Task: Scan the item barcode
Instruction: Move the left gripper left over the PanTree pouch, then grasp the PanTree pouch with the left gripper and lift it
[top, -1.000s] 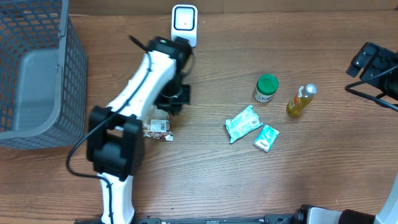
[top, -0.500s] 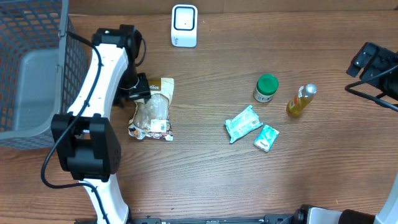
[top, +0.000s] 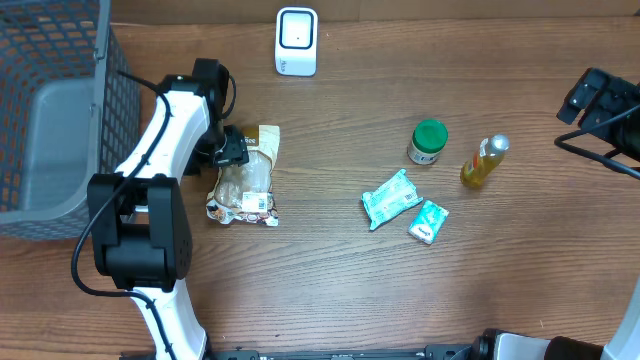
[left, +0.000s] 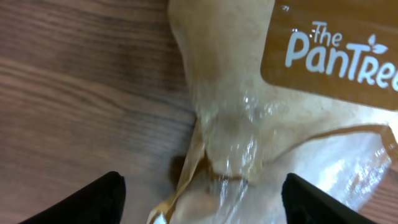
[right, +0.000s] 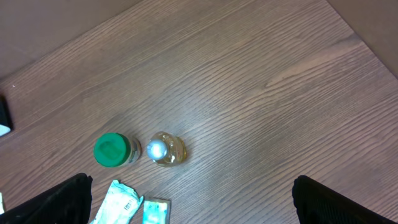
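Left pincer (left: 199, 199) spread apart, snack bag (left: 280, 124) lying loose between its tips

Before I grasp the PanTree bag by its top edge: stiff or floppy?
Probably floppy: the PanTree bag is thin, wrinkled clear film, so it should sag from a pinched edge. Likely light; the loose lumpy contents may shift. Glossy film could slip.

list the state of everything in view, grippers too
snack bag, lying flat on the table, not gripped
left gripper, open above the snack bag
right gripper, open, empty
scanner, upright
green-lid jar, upright, lid on
yellow bottle, upright, capped
larger teal packet, flat
smaller teal packet, flat
basket, upright
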